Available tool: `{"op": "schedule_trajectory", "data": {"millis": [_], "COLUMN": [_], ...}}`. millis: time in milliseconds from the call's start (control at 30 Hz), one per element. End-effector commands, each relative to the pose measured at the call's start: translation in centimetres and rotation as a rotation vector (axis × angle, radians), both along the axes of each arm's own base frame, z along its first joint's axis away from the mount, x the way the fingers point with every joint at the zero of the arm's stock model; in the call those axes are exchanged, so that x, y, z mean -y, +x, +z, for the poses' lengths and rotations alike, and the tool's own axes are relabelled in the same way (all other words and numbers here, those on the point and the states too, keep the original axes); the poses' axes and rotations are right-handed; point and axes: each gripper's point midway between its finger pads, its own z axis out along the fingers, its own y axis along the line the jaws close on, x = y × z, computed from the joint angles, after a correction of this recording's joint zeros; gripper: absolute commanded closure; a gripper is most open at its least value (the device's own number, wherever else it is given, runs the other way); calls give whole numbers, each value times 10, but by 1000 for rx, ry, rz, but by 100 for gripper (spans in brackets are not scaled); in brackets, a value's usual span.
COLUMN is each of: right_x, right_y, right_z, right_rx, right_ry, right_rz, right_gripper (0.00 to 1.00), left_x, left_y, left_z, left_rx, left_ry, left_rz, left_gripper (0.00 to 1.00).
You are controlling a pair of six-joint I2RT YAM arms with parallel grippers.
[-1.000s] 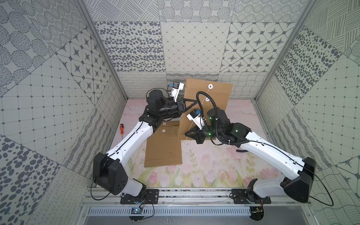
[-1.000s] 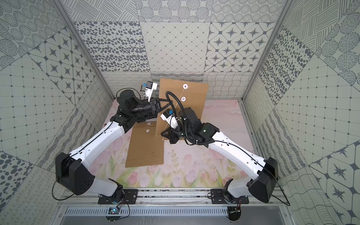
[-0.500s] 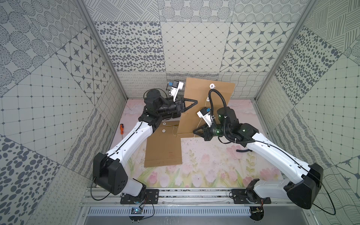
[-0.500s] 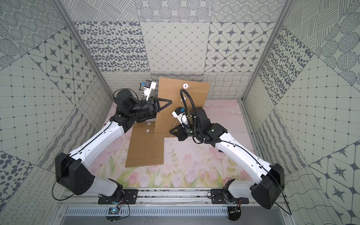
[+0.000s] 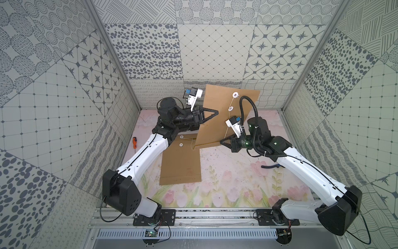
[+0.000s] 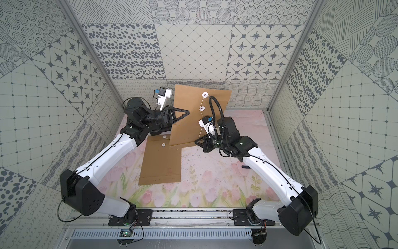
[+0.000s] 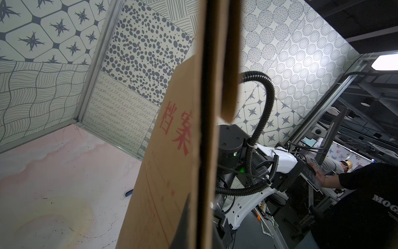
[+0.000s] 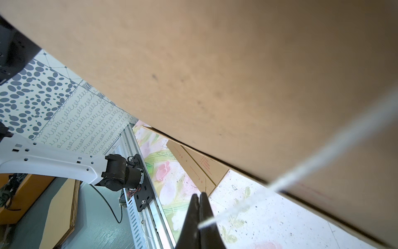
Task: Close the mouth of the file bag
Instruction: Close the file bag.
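The file bag (image 5: 215,129) is matt brown kraft paper, stiff as thin card; its string (image 8: 301,165) looks like soft white cotton. The left arm (image 5: 144,155) and right arm (image 5: 305,170) wear glossy white plastic shells with matt black joints. The tabletop (image 5: 226,172) is a smooth printed sheet, scuffed and speckled. The base rail (image 5: 193,215) is bare brushed metal.

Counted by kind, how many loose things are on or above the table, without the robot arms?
File bags: 2 (raised file bag, flat file bag)
Orange screwdriver: 1
Dark tool with blue end: 1
Total: 4
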Motion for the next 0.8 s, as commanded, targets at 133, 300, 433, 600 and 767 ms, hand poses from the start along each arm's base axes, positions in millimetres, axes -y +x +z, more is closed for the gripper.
{"op": "schedule_trajectory", "data": {"millis": [133,300,433,600,767], "right_x": [14,5,-7,-21,-46], "right_y": [6,-2,-17,-33,-48], "right_z": [18,29,40,45,58], "right_rx": [75,72,87,96,115], "right_ry": [9,44,39,27,49], "right_rz": [-41,-20,31,85,160], "right_gripper": [100,100,100,100,100], "left_x": [-7,-7,-6,-5,-2], "left_y": [-20,-14,-14,-8,-7], "left_z": [19,17,18,17,13], "left_rx": [92,80,75,59,54], "left_ry": [-17,-6,-16,-18,-12], "left_rz": [-64,-27,-37,-19,-20], "left_gripper": [100,100,100,100,100]}}
